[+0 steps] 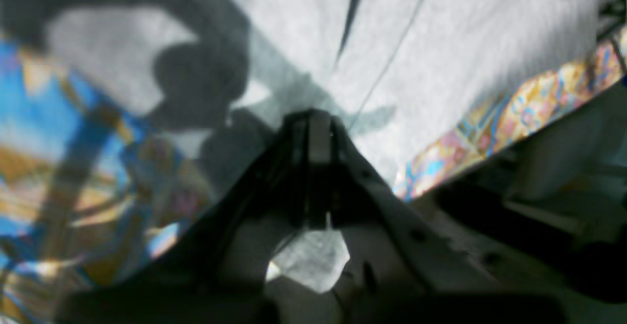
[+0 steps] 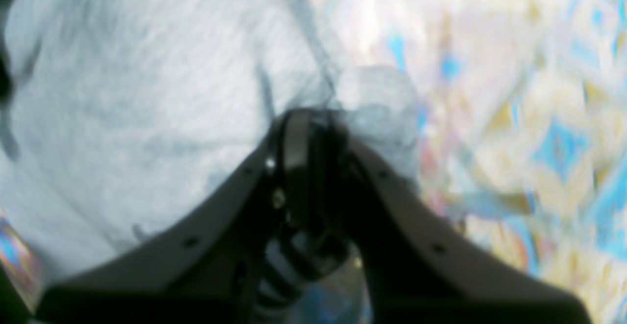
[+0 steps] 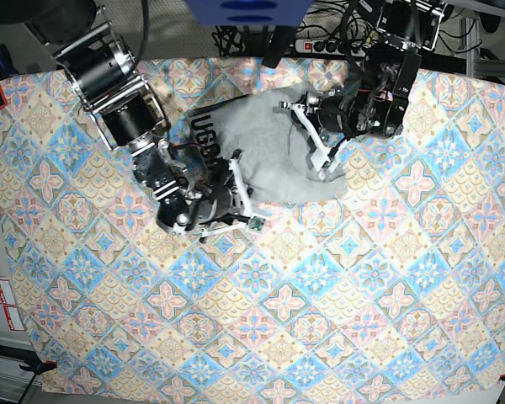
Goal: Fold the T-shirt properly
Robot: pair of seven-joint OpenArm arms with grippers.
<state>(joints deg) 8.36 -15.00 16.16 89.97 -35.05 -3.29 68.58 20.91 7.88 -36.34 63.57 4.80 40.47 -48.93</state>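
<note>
The grey T-shirt [image 3: 269,143] lies bunched at the table's far middle, with black lettering [image 3: 206,135] showing on its left part. In the base view my left gripper [image 3: 324,168] is at the shirt's upper right edge. Up close its fingers [image 1: 316,118] are pressed together on the grey cloth [image 1: 441,44], and a scrap of fabric shows between the finger bases. My right gripper [image 3: 236,172] sits at the shirt's lower left edge. In the right wrist view it [image 2: 313,115] is shut, with a wad of the shirt [image 2: 122,93] bunched at its tip.
A colourful patterned tablecloth [image 3: 320,295] covers the whole table. Cables and a power strip [image 3: 337,42] lie beyond the far edge. Both arms reach in from the back, one on each side of the shirt. The table's far edge [image 1: 490,167] shows in the left wrist view.
</note>
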